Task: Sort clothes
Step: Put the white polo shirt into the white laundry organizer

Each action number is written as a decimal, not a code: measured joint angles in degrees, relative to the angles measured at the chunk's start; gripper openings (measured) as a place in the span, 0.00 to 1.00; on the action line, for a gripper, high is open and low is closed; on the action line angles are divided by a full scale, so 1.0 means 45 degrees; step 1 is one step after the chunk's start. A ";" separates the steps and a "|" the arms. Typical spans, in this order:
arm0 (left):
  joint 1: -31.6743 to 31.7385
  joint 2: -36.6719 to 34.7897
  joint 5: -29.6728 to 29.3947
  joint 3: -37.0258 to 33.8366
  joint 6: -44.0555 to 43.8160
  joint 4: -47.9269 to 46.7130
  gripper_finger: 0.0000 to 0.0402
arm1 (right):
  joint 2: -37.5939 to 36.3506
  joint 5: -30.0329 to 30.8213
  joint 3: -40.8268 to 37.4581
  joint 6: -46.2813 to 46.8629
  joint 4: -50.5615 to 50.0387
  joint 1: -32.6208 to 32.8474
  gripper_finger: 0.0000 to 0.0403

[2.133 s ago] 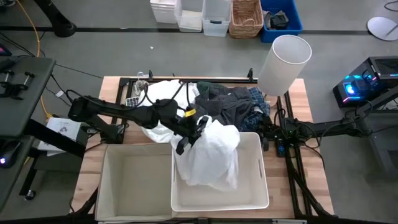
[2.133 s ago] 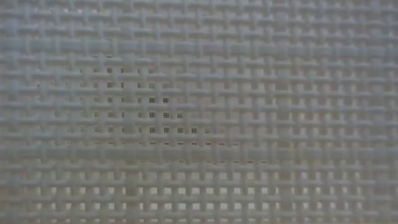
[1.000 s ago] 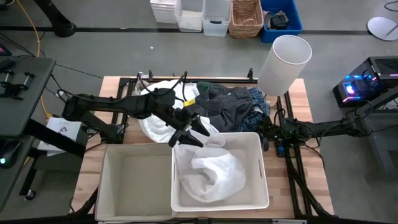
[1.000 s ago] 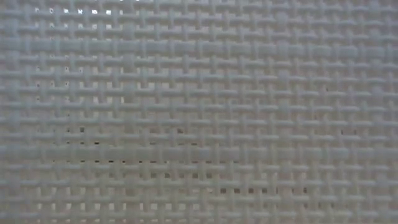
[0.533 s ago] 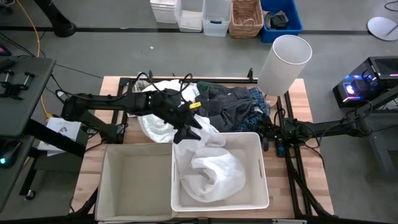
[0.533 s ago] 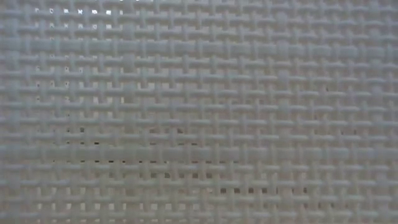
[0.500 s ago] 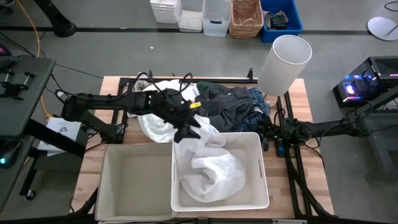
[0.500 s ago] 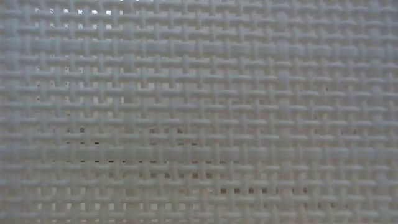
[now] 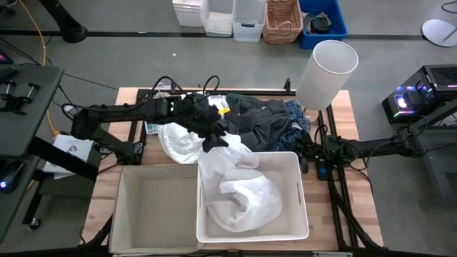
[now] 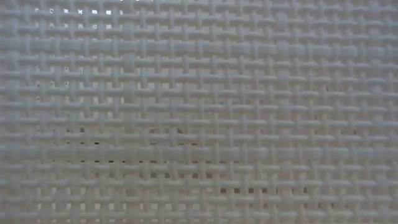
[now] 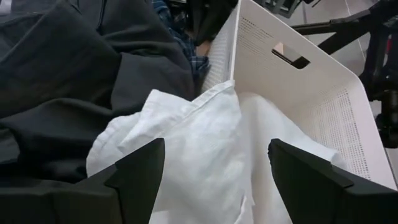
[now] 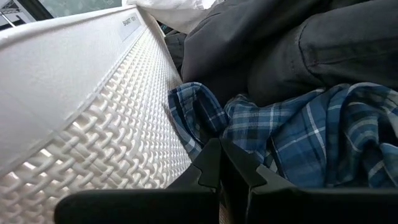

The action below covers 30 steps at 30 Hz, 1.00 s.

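Note:
A white garment (image 9: 243, 194) lies crumpled in the white bin (image 9: 300, 214), one corner draped over the bin's far rim (image 11: 186, 118). My left gripper (image 11: 211, 168) hovers open just above that corner, fingers on either side of it and clear of it; in the high view my left gripper (image 9: 214, 140) is at the bin's far left corner. Another white garment (image 9: 180, 143) lies on the table, beside a dark grey one (image 9: 265, 123) and a plaid shirt (image 9: 296, 118). My right gripper (image 12: 221, 165) is shut, low between the bin wall and the plaid shirt (image 12: 298, 137).
A beige bin (image 9: 153, 207) stands left of the white bin at the near edge. A tall white cylinder (image 9: 327, 70) stands at the far right corner. The low view is filled by a bin's woven wall (image 10: 199, 112). Cables (image 9: 328, 164) run along the right side.
My left gripper, open throughout, has drawn back from the white bin's far rim toward the table's far edge, over the pile. The white garment stays in the bin with one corner over the far rim.

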 joint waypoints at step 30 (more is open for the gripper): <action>0.1143 -0.1696 -0.0043 -0.1229 0.1023 -0.1419 0.69 | 0.0002 -0.0003 -0.0002 0.0000 -0.0055 0.0000 0.00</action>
